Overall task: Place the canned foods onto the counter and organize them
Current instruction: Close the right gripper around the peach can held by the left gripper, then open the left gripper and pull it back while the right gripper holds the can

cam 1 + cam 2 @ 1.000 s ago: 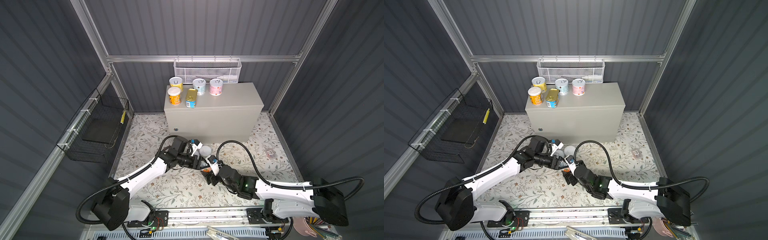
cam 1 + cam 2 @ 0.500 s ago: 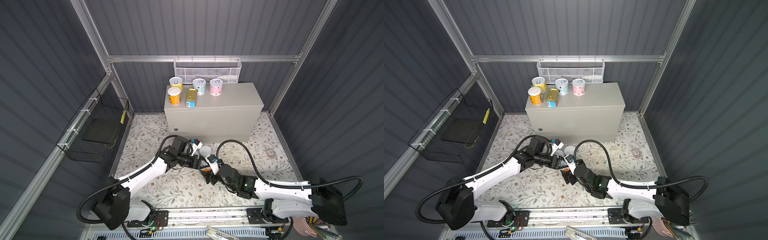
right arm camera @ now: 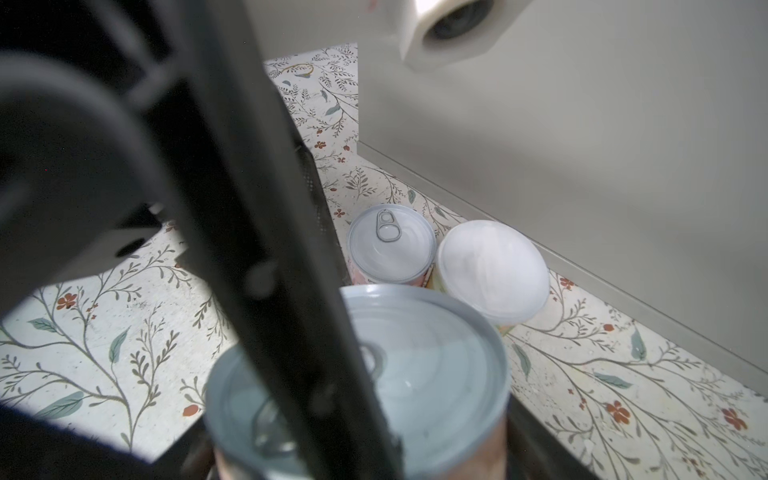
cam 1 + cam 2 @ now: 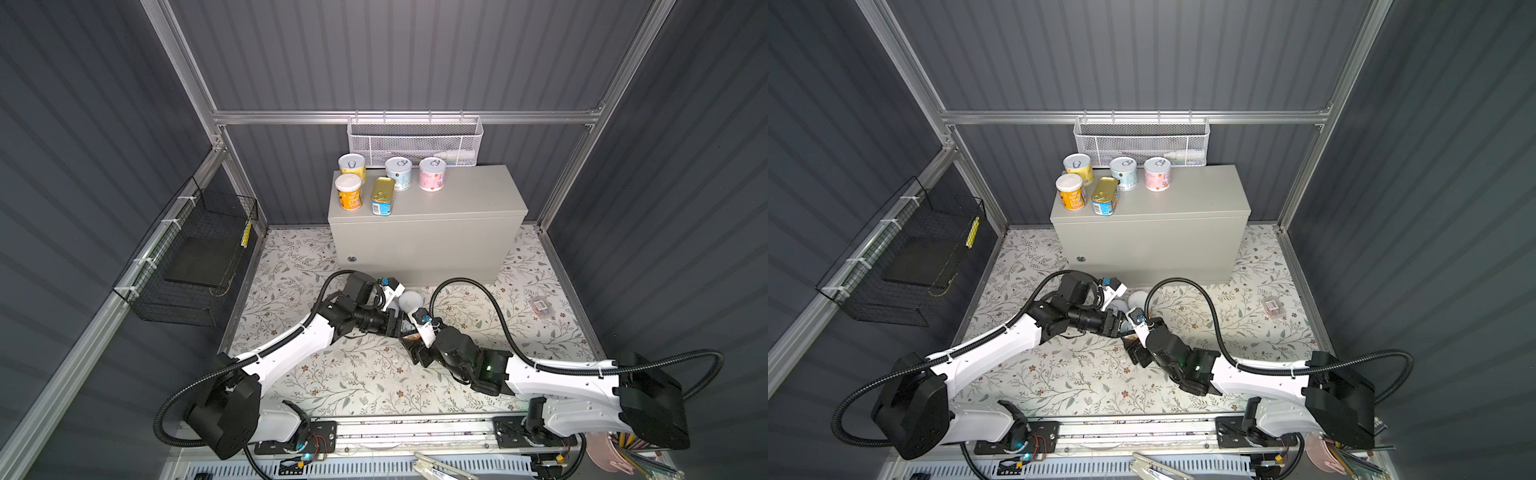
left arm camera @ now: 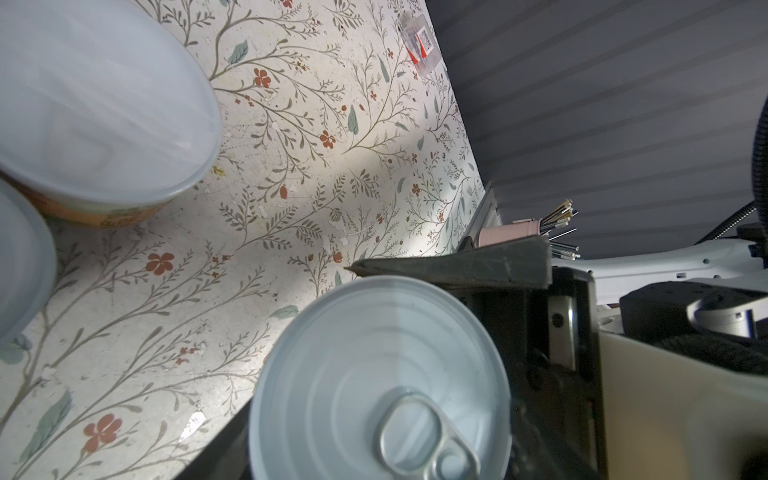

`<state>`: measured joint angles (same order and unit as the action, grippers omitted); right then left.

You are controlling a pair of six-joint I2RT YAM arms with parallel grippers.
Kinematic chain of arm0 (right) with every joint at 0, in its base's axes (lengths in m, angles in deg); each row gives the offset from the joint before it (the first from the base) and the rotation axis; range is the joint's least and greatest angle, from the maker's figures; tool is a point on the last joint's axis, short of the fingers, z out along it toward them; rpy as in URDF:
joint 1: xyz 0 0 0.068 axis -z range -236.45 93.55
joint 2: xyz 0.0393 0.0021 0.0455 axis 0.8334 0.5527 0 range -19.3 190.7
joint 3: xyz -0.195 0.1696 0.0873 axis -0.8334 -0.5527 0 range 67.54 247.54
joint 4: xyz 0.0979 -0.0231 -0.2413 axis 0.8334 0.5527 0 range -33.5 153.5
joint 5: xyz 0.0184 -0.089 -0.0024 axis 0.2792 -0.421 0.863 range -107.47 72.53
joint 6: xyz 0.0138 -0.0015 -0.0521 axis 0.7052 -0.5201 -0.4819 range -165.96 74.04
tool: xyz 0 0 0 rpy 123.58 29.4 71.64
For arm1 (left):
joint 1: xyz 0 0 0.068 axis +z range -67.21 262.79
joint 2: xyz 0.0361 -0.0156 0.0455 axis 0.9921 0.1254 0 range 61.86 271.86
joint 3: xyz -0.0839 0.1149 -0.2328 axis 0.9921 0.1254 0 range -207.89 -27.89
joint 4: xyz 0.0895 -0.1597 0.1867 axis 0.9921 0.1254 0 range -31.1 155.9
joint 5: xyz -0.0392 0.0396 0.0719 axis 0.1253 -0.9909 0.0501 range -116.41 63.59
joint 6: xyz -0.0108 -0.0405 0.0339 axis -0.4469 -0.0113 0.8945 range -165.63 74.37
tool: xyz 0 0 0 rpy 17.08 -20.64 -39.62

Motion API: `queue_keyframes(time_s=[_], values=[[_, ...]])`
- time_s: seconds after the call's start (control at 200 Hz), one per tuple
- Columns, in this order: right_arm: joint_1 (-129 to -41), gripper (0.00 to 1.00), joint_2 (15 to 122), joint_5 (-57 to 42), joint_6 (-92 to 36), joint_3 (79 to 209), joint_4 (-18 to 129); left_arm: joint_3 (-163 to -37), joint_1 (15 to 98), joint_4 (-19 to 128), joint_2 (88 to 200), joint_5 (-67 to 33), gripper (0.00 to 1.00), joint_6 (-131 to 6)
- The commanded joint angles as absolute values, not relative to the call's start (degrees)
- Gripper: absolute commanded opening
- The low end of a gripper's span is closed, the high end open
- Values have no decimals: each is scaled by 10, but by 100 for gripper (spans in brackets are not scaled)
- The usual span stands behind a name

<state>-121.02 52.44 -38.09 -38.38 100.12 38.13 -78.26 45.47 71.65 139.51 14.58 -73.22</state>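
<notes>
While five of the canned foods already stand on the counter, two are down on the flowered mat and a third is between the grippers. The five are a yellow can, an orange can, a gold-topped tin, a blue can and a pink can. They are bunched at the counter's left end, and its right half is bare. I judge the job a little past halfway, perhaps with some tidying of the rows to follow.

Two of the three below, a pull-tab can and a white-lidded can, stand touching each other just before the counter's front. The third, a ring-pull can, is where the left pincer and the right pincer meet. Both bracket it, but I cannot tell whether either is clenched on it or merely standing around it.

It is also unclear whether that can rests on the mat or is raised. Its label shows only as a sliver of orange in both top views. The left arm largely covers the pull-tab can by the counter from above. A blurred black finger crosses most of the right wrist view.
</notes>
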Motion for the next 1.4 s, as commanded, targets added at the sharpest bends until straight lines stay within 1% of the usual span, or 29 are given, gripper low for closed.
queue_keyframes(time_s=[0.0,0.085,0.125,0.275,0.295,0.335,0.345,0.35,0.37,0.62,0.665,0.996,1.136,1.261,1.396], values=[[-1211,72,524,-375,-384,1004,336,-792,454,683,1399,176,53,-736],[-1211,70,517,-378,-379,999,322,-792,454,683,1399,175,53,-737],[-1211,69,512,-381,-376,996,315,-791,454,684,1399,173,55,-738],[-1211,66,500,-387,-372,990,307,-792,454,692,1405,155,72,-733],[-1211,66,498,-389,-373,990,309,-793,454,693,1407,154,75,-732],[-1211,65,494,-393,-370,989,313,-796,454,696,1410,151,86,-732],[-1211,65,492,-394,-370,988,314,-796,454,697,1411,150,95,-731],[-1211,65,491,-394,-369,988,314,-796,454,698,1412,149,97,-731],[-1211,65,489,-395,-369,987,314,-797,454,700,1413,148,100,-731],[-1211,64,452,-411,-355,958,310,-796,454,704,1426,129,100,-741],[-1211,64,429,-413,-353,953,310,-795,454,702,1424,129,100,-745],[-1210,64,381,-451,-340,929,334,-786,454,718,1359,101,100,-754],[-1210,63,358,-493,-310,914,342,-784,454,736,1317,56,100,-755],[-1210,64,327,-490,-296,885,323,-792,454,762,1280,6,100,-752],[-1210,64,297,-486,-279,867,337,-782,454,776,1246,-55,100,-753]])
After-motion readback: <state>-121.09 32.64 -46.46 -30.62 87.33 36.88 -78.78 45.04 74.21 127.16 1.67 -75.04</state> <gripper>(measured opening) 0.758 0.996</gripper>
